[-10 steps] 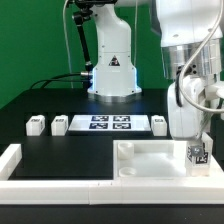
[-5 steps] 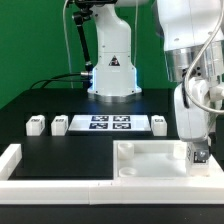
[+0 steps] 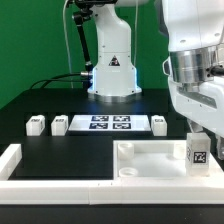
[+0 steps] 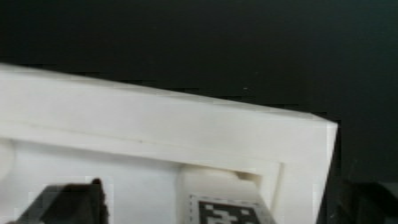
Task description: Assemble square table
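Note:
The white square tabletop slab (image 3: 150, 160) lies at the front of the exterior view's right and fills the lower left of the wrist view (image 4: 160, 125). One white leg with a tag (image 3: 198, 150) stands upright in its near right corner and also shows in the wrist view (image 4: 222, 200). My gripper (image 3: 204, 128) hangs just above this leg. In the wrist view the gripper (image 4: 222, 212) is open, with its dark fingers (image 4: 71, 205) wide apart on either side of the leg and not touching it. Three more tagged legs (image 3: 36, 124) (image 3: 59, 123) (image 3: 159, 123) lie on the black table.
The marker board (image 3: 105, 124) lies between the loose legs. A long white border rail (image 3: 20, 160) runs along the table's front and left corner. The robot base (image 3: 112, 70) stands at the back.
The gripper has opened at the slab's right corner. The leg now stands free and upright in that corner.

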You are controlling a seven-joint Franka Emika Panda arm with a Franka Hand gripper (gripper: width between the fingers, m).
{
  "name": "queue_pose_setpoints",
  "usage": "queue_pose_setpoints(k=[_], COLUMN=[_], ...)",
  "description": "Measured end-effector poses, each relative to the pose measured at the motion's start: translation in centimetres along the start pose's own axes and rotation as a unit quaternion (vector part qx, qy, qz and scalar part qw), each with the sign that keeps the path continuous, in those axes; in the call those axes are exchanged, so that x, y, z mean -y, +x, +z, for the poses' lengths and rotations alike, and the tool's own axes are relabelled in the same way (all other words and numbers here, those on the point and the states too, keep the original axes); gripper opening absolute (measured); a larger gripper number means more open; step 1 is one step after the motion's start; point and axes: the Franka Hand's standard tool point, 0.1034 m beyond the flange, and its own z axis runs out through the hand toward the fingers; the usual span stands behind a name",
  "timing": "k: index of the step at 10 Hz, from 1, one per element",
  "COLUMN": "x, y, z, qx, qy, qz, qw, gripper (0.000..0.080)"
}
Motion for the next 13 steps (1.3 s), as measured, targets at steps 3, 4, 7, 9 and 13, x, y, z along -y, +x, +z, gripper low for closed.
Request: queue_pose_setpoints(k=[3, 4, 7, 9, 13], x=[0.1, 0.4, 0.3, 0.5, 0.6], y=[0.9, 0.9, 1.2, 1.6, 2.0], z=[-0.8, -0.8, -0.7, -0.9, -0.6], qx=[-0.022, -0.035, -0.033, -0.043, -0.049], qy=[-0.023, -0.022, -0.027, -0.041, -0.044], qz=[-0.22, -0.313, -0.416, -0.546, -0.615], qw=[0.975, 0.949, 0.908, 0.836, 0.786], gripper=[0.0648, 0.0648, 0.0648, 0.0648, 0.052])
